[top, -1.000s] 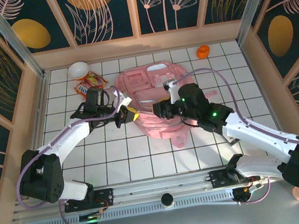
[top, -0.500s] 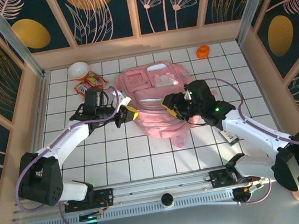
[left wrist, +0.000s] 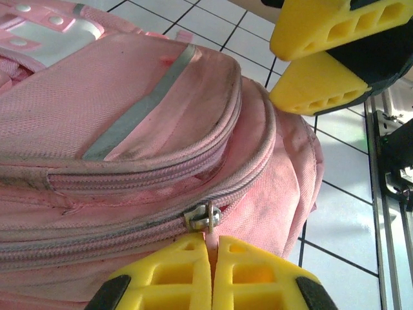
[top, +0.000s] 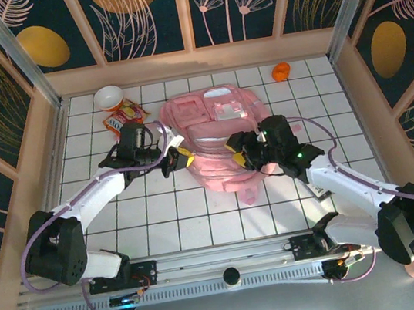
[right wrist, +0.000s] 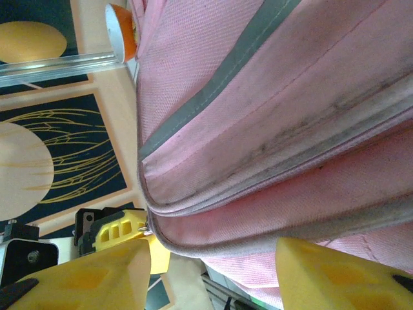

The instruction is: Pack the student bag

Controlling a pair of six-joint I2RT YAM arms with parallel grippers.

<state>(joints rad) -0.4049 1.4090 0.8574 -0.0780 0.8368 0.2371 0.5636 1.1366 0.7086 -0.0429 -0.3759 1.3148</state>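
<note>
The student bag (top: 213, 119) lies flat in the middle of the white tiled table (top: 160, 209), its front pockets facing up and its straps trailing toward the arms. The left gripper (left wrist: 211, 258) sits at the bag's left edge with its yellow fingers pressed together tip to tip, the small metal zipper pull (left wrist: 205, 216) caught right at their ends on the lower of the two zipper tracks. The right gripper (right wrist: 213, 258) hangs over the near middle of the bag, close to the left one, its jaws spread wide and holding nothing; the pink fabric and a grey trim stripe bulge in the space beyond its fingers. At the far left of the table stand a white bowl (top: 109, 97) and, just beside it, a red snack packet (top: 118, 120), both apart from the bag. A small orange object (top: 280, 72) rests near the far right edge
</note>
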